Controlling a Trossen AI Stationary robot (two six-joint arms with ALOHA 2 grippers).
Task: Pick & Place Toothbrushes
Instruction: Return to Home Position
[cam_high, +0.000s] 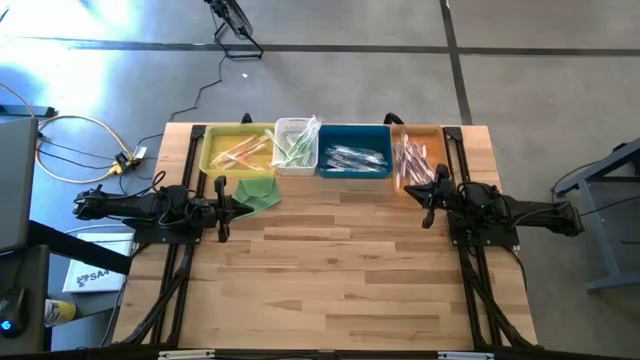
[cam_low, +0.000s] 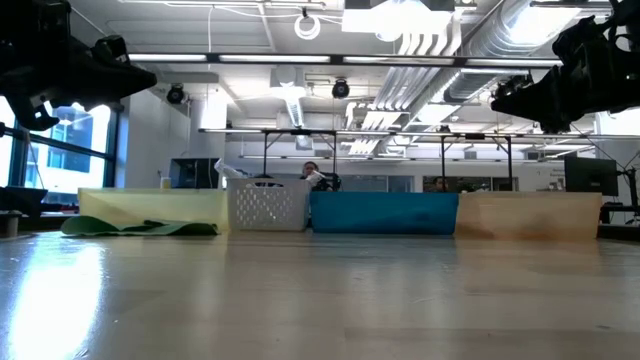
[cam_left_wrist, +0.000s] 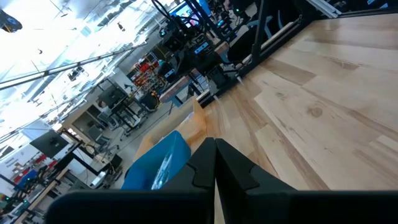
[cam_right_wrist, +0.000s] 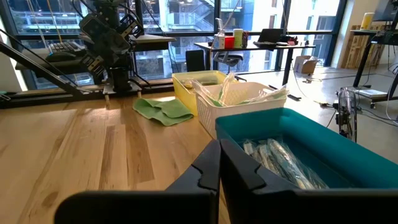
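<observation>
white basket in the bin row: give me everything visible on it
The basket is small, rectangular and open-topped. It looks like white plastic, with walls pierced by rows of slots. It stands upright on the table at the far edge, between the yellow bin and the blue bin, close against both. It holds a loose bundle of green-handled toothbrushes in clear wrappers, some poking above the rim.
</observation>
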